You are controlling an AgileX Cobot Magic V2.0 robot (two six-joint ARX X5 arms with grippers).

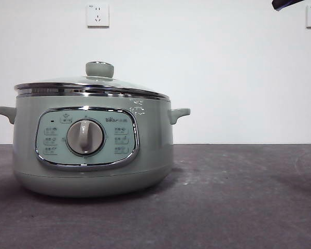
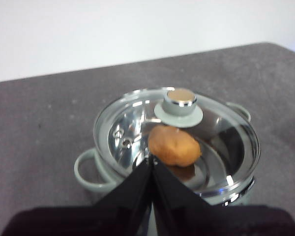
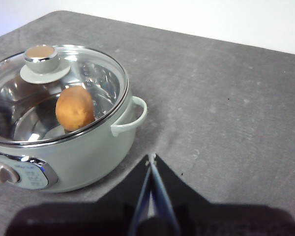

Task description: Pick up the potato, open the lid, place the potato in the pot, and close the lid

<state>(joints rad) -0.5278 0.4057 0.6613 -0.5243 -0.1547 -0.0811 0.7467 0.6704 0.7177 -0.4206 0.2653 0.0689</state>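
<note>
With the potato (image 2: 174, 145) inside the pot (image 1: 93, 150) under the seated lid (image 1: 93, 83), both grippers, the left gripper (image 2: 152, 160) and the right gripper (image 3: 151, 158), jaws pressed together and empty, should simply retreat clear of the pot.

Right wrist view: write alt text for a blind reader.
A potato lies inside a pale green electric cooker, seen through its closed glass lid. The right tool, shut and empty, hangs above the bare grey table beside it.
</note>
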